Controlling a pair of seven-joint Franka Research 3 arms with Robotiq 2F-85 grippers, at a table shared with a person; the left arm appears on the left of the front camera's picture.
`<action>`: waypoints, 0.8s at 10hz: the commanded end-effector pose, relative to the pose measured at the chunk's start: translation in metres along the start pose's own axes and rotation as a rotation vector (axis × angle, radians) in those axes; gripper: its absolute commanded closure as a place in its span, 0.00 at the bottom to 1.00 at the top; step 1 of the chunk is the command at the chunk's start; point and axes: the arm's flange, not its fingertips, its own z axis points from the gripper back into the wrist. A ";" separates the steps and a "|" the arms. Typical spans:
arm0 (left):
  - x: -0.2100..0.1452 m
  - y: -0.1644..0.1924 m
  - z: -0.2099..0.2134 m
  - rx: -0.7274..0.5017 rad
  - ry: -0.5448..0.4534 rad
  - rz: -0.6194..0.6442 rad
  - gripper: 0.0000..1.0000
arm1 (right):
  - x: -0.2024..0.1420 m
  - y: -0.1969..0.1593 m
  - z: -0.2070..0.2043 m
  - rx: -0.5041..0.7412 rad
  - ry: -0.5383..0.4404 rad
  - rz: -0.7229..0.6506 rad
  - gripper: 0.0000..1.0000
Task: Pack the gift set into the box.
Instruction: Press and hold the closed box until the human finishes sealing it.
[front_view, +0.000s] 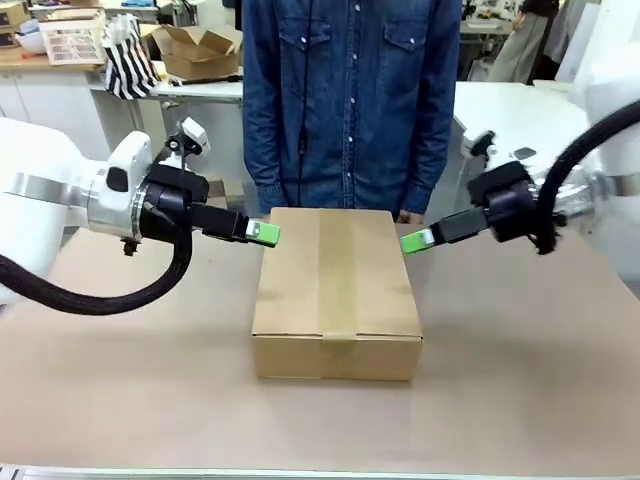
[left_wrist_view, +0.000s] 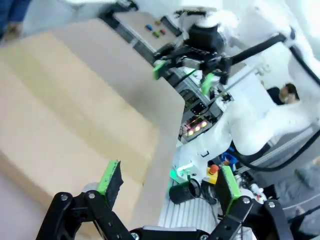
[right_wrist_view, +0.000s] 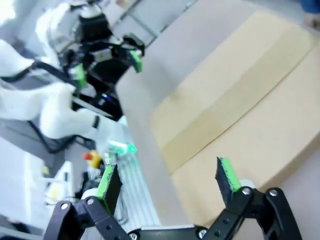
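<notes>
Left gripper, black two-finger with green pads: jaws spread and empty, as your left wrist view confirms at the bottom of the frame, one pad over the cardboard and the other clear of it. In the front view it sits left of centre, its tips just at the upper left corner of the carton; contact cannot be told.

Right gripper, same make: jaws likewise released, nothing between them. It sits right of centre, tips just beside the carton's upper right edge. Your right wrist view has its pads at the bottom of the frame with the carton top beyond.

Large flat brown corrugated cardboard box: centre of the front view, on the brown-covered table, flaps folded shut with a band of tape running down the middle seam and over the near face. The gift set is presumably inside; the closed lid hides it.

Person in a blue denim shirt: standing at top centre behind the carton.

Step in hand, as judged: packing looks finished and the carton closed, both arms flanking it. Your next move probably calls for either drawing both arms clear or closing in evenly from both sides to press or shift the carton.
</notes>
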 end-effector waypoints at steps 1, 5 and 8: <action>-0.075 -0.050 0.050 0.017 0.002 0.162 0.00 | -0.066 0.016 0.060 0.022 -0.126 -0.128 0.00; -0.138 -0.042 0.139 -0.100 -0.342 0.288 0.00 | -0.119 -0.015 0.118 0.072 -0.227 -0.281 0.00; -0.004 0.026 0.138 -0.064 -0.227 0.298 0.00 | -0.050 -0.047 0.158 0.034 -0.263 -0.271 0.00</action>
